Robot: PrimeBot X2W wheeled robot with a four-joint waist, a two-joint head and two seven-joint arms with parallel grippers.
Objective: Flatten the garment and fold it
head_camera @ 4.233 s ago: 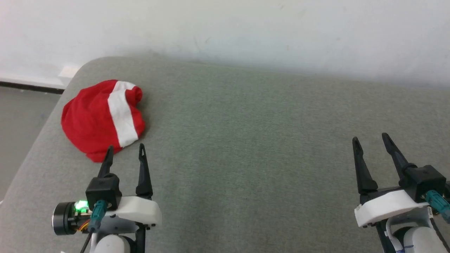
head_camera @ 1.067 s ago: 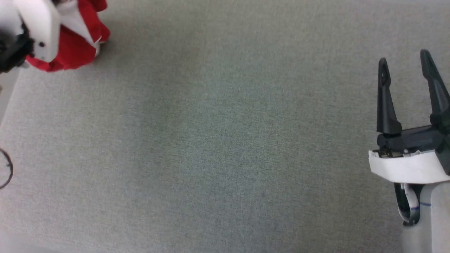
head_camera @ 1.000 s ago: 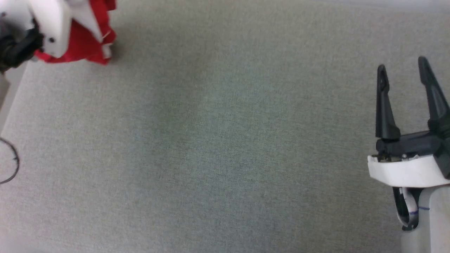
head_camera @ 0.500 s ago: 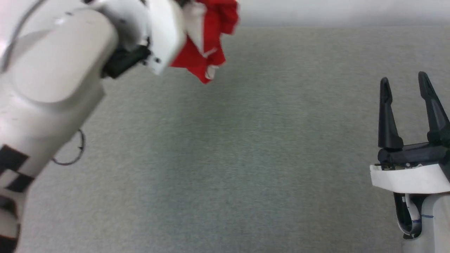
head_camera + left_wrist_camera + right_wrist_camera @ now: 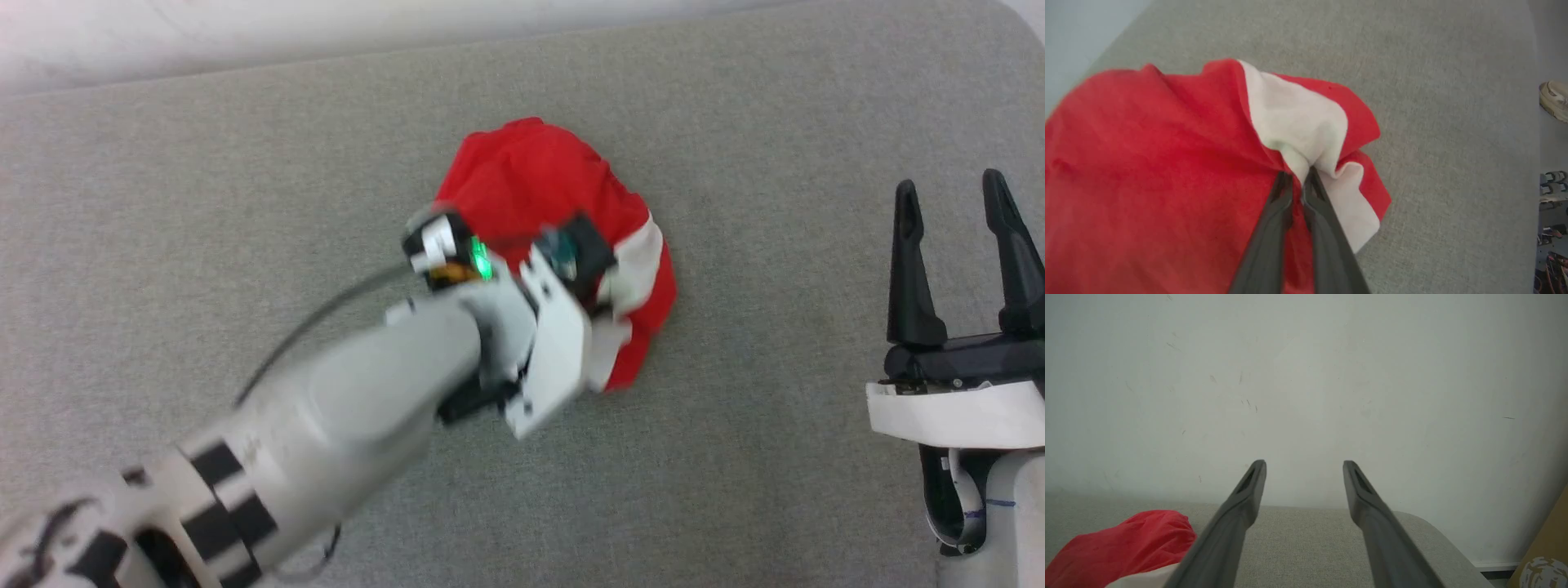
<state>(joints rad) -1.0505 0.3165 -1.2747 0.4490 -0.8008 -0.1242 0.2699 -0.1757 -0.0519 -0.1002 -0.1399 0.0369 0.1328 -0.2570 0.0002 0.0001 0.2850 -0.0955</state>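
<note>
step, by my read: positioning garment (image 5: 531, 171) for flattening, not yet spread. garment bunched mid-cushion (image 5: 735, 457), left gripper (image 5: 1296, 175) pinched tight on white band (image 5: 1298, 118). right gripper (image 5: 947, 192) off to right, fingers apart, empty. next: right takes second edge, pull apart. left arm blurred in head view. waist, leg openings lost in folds. resting or part-lifted unclear.

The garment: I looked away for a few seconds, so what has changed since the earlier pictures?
The left gripper closed on the white band of the garment, lifted it off the left end of the grey cushion and carried it rightward to the middle, where it is bunched, not yet flattened. The right gripper stayed open and idle at the right.
</note>
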